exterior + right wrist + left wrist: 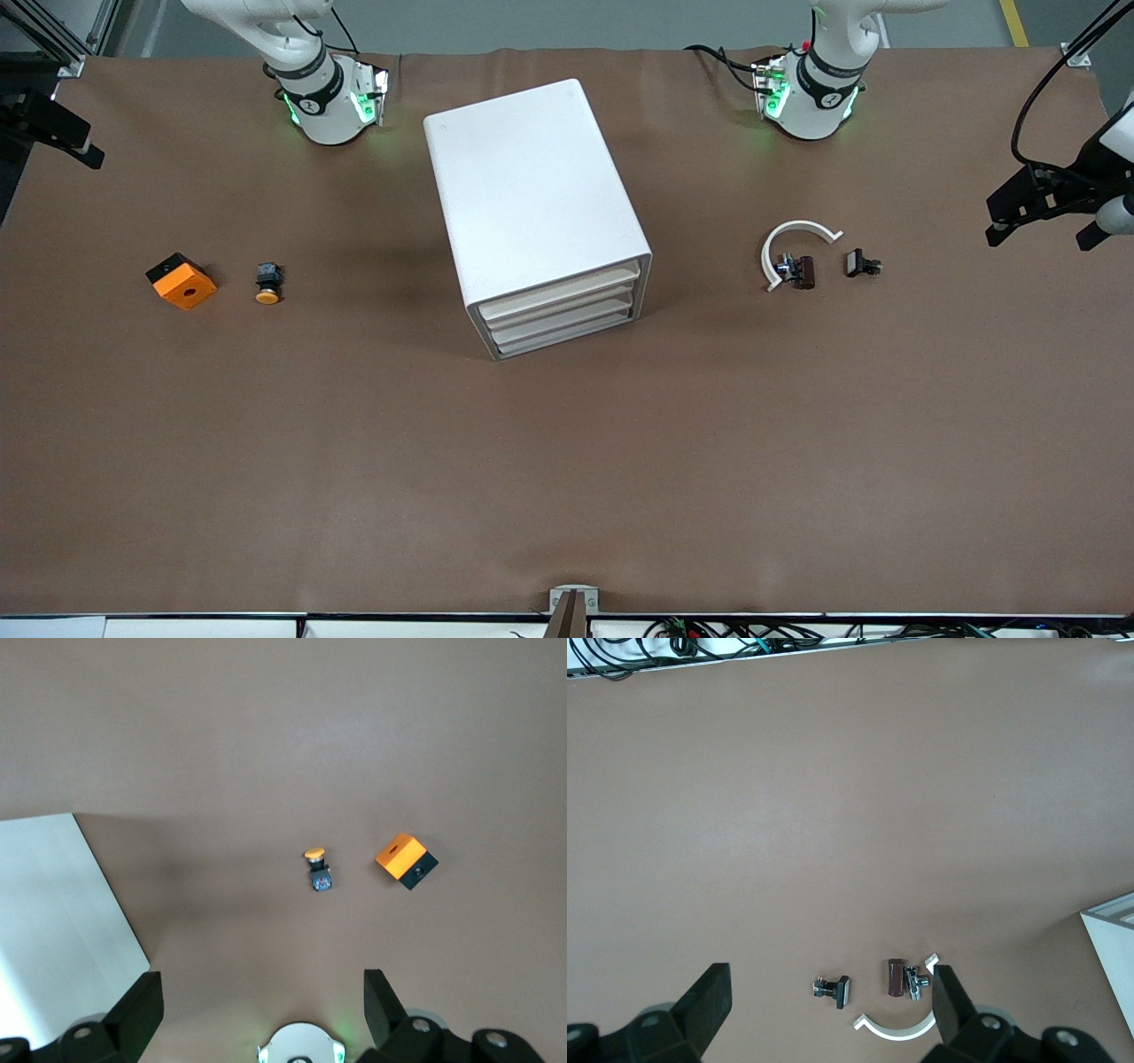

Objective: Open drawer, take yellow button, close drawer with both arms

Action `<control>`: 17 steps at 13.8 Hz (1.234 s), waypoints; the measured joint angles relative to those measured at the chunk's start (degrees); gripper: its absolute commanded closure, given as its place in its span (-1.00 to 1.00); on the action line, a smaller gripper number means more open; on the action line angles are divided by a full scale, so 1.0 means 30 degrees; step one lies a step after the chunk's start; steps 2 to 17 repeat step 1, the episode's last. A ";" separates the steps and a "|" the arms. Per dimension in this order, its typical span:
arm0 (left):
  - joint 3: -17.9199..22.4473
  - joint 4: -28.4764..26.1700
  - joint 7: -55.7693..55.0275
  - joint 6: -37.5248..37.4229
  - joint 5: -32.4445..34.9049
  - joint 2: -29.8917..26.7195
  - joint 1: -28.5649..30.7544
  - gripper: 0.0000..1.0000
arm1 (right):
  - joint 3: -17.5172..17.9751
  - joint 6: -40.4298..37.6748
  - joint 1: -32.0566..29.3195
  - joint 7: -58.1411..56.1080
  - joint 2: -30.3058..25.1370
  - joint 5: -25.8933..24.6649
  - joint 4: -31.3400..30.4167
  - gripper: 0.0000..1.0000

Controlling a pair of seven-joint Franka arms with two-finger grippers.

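Observation:
The white cabinet (532, 204) stands mid-table, and its top drawer (560, 285) is shut, flush with the two below it. The button (267, 283) lies on the bare table toward the right arm's end, orange cap pointing at the front camera. My right gripper (262, 979) hangs open and empty high over the table between its own base and the button (317, 866). My left gripper (830, 974) is open and empty too, high over the black clips. Both grippers show in the front view.
An orange square block (182, 281) sits beside the button, nearer the right arm's table end. Toward the left arm's end lie a white arc (793, 232) and two small dark clips (797, 270) (862, 264). My dark grippers overhang both table ends.

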 measured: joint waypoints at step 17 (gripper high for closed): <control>0.0000 0.0005 0.0000 0.0000 -0.0001 0.0000 0.0000 -1.00 | -0.0016 -0.0083 0.0000 0.0062 -0.0001 -0.0046 0.0001 -1.00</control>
